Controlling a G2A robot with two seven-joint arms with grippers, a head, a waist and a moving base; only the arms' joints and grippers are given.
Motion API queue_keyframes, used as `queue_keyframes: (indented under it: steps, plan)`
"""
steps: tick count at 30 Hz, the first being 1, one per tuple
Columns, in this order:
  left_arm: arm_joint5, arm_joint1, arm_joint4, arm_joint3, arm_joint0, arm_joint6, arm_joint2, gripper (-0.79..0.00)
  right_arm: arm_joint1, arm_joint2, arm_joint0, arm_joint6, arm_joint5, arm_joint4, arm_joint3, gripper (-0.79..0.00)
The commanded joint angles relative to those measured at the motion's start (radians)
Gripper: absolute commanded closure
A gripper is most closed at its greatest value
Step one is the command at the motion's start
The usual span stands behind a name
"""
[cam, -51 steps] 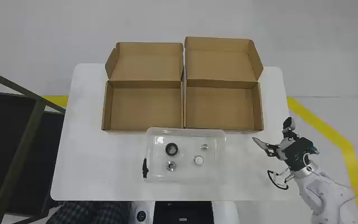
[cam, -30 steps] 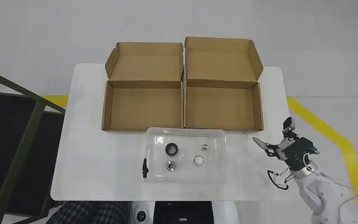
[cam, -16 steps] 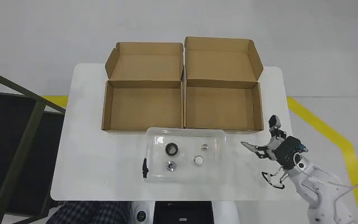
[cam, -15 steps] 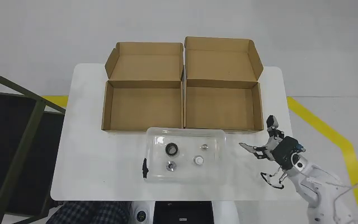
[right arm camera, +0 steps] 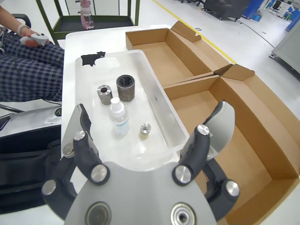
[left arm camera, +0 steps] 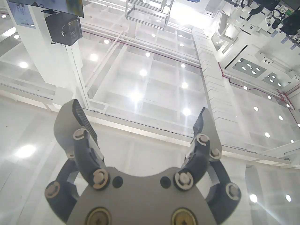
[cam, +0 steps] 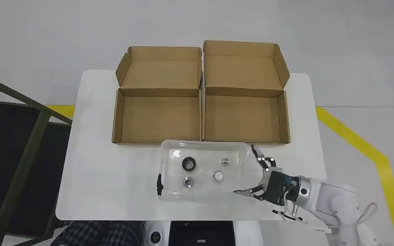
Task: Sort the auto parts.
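Well, the white counter (cam: 98, 184) carries two open cardboard boxes, the left box (cam: 157, 118) and the right box (cam: 245, 118), set side by side with nothing in them. I'd guess there's one for each kind of part. Just in front of them sits a clear tray (cam: 203, 143) that keeps the loose parts together. The right arm (cam: 323, 198) hangs at the tray's right end with its jaws spread wide, likely ready to dip in. The left arm (left arm camera: 145, 202) is turned up toward the ceiling (left arm camera: 164, 71), jaws apart too, probably parked out of the way. Standing in the tray are a black bearing (cam: 189, 163), a steel bushing (cam: 187, 182), a small bottle (cam: 218, 176) and a tiny metal knob (cam: 225, 161).
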Motion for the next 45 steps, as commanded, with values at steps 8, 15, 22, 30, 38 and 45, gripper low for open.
queue_keyframes:
  steps: [8,15,22,30,38,45]
  plan:
    - [0.000,0.000,0.000,0.000,0.000,0.000,0.000,-0.785,0.003,-0.138,0.065,0.083,0.019,-0.068,0.015,-0.785]
    - [0.000,0.000,0.000,0.000,0.000,0.000,0.000,-0.785,0.006,-0.176,0.105,0.140,0.049,-0.084,0.043,-0.785]
    - [0.000,0.000,0.000,0.000,0.000,0.000,0.000,-0.785,0.007,-0.222,0.136,0.210,0.066,-0.091,0.057,-0.785]
    - [0.000,0.000,0.000,0.000,0.000,0.000,0.000,-0.785,0.009,-0.264,0.172,0.278,0.071,-0.078,0.092,-0.785]
    - [0.000,0.000,0.000,0.000,0.000,0.000,0.000,-0.785,0.014,-0.290,0.190,0.313,0.068,-0.074,0.108,-0.659]
    - [0.000,0.000,0.000,0.000,0.000,0.000,0.000,-0.785,0.019,-0.308,0.198,0.325,0.065,-0.084,0.123,-0.486]
